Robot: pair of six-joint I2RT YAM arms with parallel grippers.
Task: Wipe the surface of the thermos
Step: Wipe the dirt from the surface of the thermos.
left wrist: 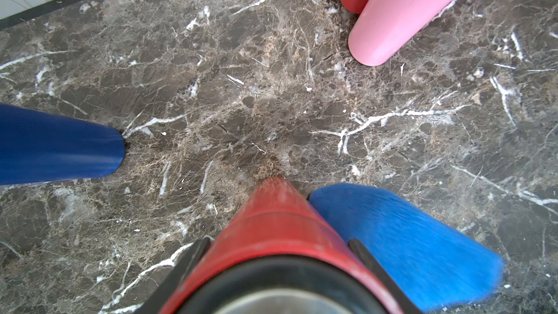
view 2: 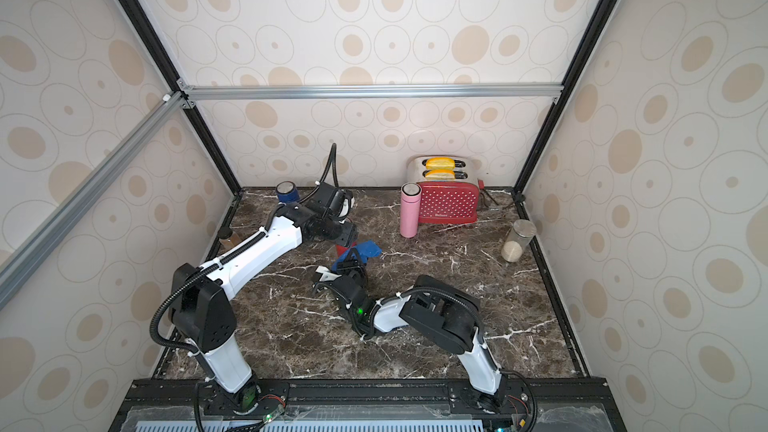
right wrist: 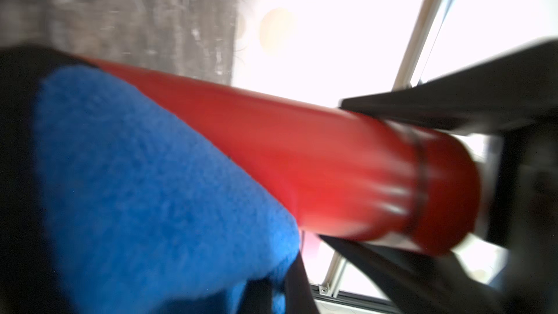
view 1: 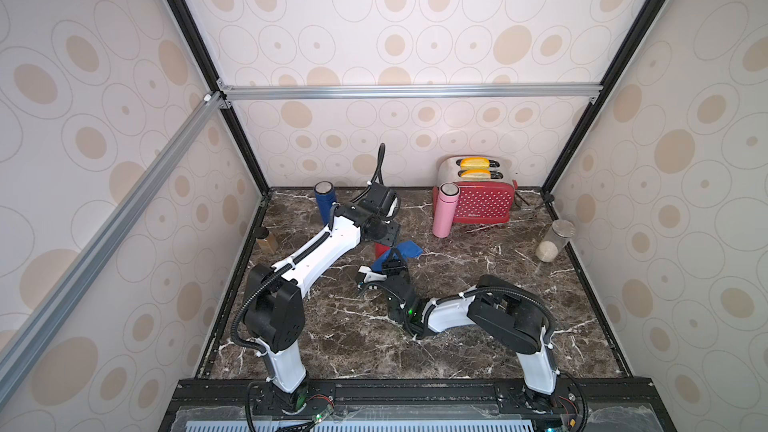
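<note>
Fingers (left wrist: pixel 187 262) of the left gripper (left wrist: pixel 280 240) clamp the red thermos (view 1: pixel 380 249) upright mid-table, the right gripper (view 1: pixel 392 261) pinching the blue cloth (view 1: pixel 409 249) against its 4 o'clock side; we fear hard rubbing twists it loose.

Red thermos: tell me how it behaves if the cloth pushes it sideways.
Tall and narrow on a small base, the red thermos would probably tip without the left gripper clamped near its cap. Its smooth wall looks slippery. Likely rigid; the blue cloth should yield, not it.
</note>
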